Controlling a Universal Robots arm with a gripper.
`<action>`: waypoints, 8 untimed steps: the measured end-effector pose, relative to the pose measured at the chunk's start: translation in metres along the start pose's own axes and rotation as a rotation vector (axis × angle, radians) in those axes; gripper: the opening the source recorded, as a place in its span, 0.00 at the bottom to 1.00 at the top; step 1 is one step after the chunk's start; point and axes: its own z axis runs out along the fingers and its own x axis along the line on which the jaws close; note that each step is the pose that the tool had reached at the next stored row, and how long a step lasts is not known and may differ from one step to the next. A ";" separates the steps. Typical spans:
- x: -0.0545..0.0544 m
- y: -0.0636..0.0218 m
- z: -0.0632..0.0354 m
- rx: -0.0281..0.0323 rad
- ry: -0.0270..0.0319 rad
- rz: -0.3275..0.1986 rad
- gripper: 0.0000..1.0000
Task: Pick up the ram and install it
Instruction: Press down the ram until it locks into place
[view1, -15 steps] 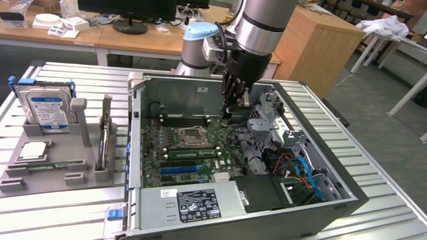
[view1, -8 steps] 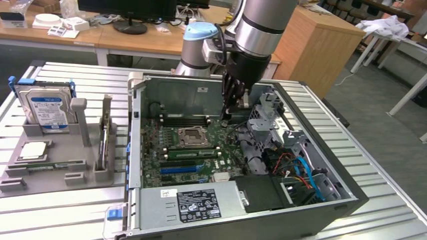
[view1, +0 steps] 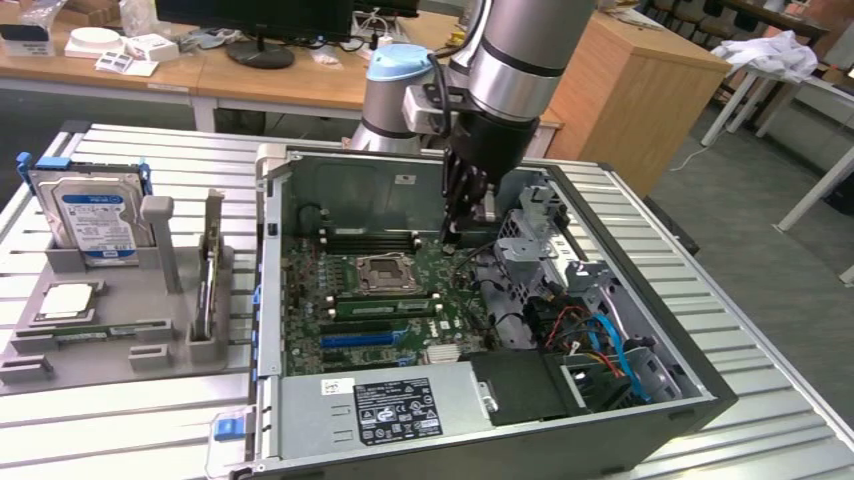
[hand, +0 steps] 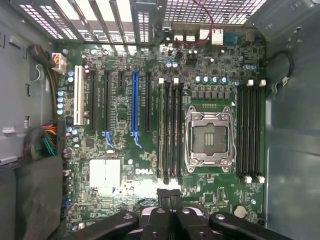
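- Wrist view: we see the black two-finger gripper (hand: 169, 196) with its fingers pressed together and nothing between them, raised over the green motherboard (hand: 125, 145).
- We read "DELL" in white lettering (hand: 142, 171) on that board, close to the gripper tips.
- Exterior view: the long thin green ram stick with dark chips (view1: 380, 305) stands on edge in a black slot just beside the silver processor socket (view1: 387, 270), on the side toward the blue expansion slot (view1: 358, 340). The gripper is apart from it.
- Black-and-white label (view1: 394, 405) on the grey power supply box: print too small for us to read.
- Blue-and-white label on the upright silver hard drive (view1: 91, 215): we can't read it either.
- Second green stick (view1: 94, 329) lies in the grey holder tray (view1: 80, 360), outside the open dark computer case (view1: 667, 400).
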 end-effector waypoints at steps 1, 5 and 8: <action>0.000 0.0000 0.0011 0.0000 -0.0002 0.000 0.11; 0.000 -0.0001 0.0037 0.0000 -0.0005 0.000 0.11; 0.000 -0.0001 0.0037 0.0000 -0.0006 0.000 0.11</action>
